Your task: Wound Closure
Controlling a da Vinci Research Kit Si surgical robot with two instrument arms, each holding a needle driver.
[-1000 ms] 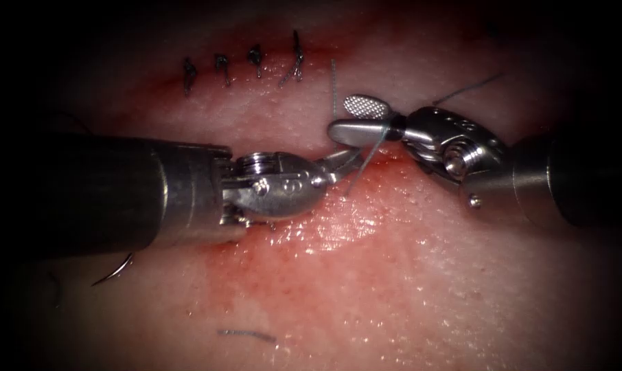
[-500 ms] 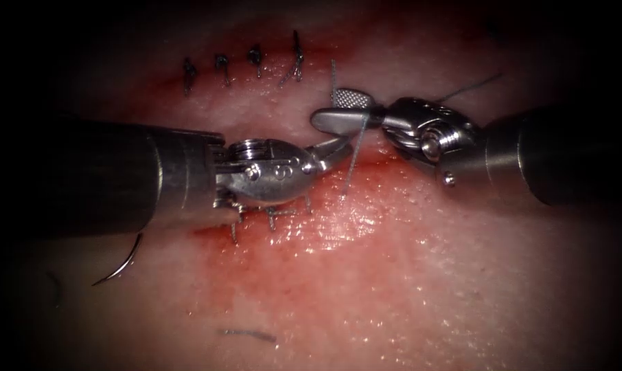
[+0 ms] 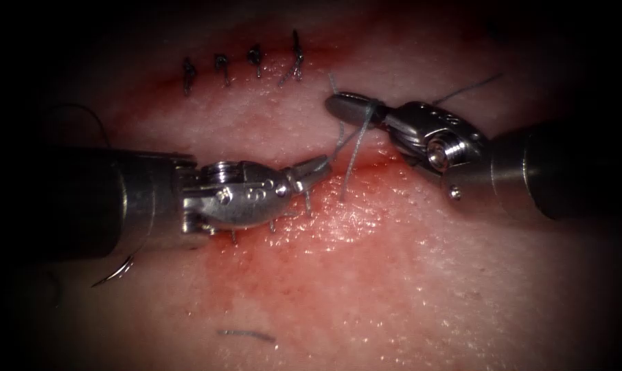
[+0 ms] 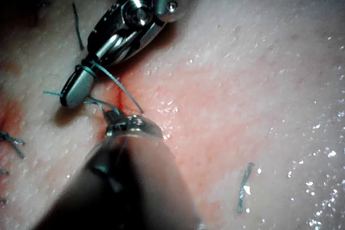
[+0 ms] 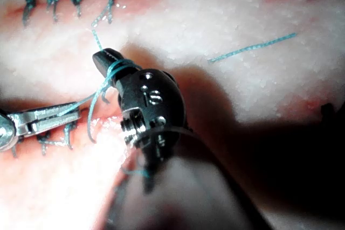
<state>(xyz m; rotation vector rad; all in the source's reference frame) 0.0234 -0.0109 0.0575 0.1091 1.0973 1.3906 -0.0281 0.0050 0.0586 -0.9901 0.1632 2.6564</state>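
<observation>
Your thread (image 3: 352,148) is the thing to watch: it runs up from the tissue (image 3: 407,275) at the cut (image 3: 325,206), loops round the right tool (image 3: 345,106) near its tip, and a strand slants down to the left tool (image 3: 316,167). In the right wrist view the wraps sit just behind the nose of that tool, with one free end trailing toward the row of finished stitches (image 3: 242,69).

Your right tool's jaws, parted half a second ago, are now together, and from these views you cannot tell whether anything lies between them. The left tool's jaws are pinched on the thread just above the cut, and that tool has drawn back to the left in the last second.

The needle (image 3: 119,269) lies loose on the tissue at the endoscope view's lower left, partly under the left shaft, out of the tissue — neither tool holds it.

What could go wrong:
- The wraps sit close to the right tool's tip and could slide off if the strand slackens.
- A hard sideways pull could tear the thread through the soft edge of the cut.
- The loose needle could snag the trailing thread.

A cut end of thread (image 3: 246,334) lies well below. There are no containers here.
</observation>
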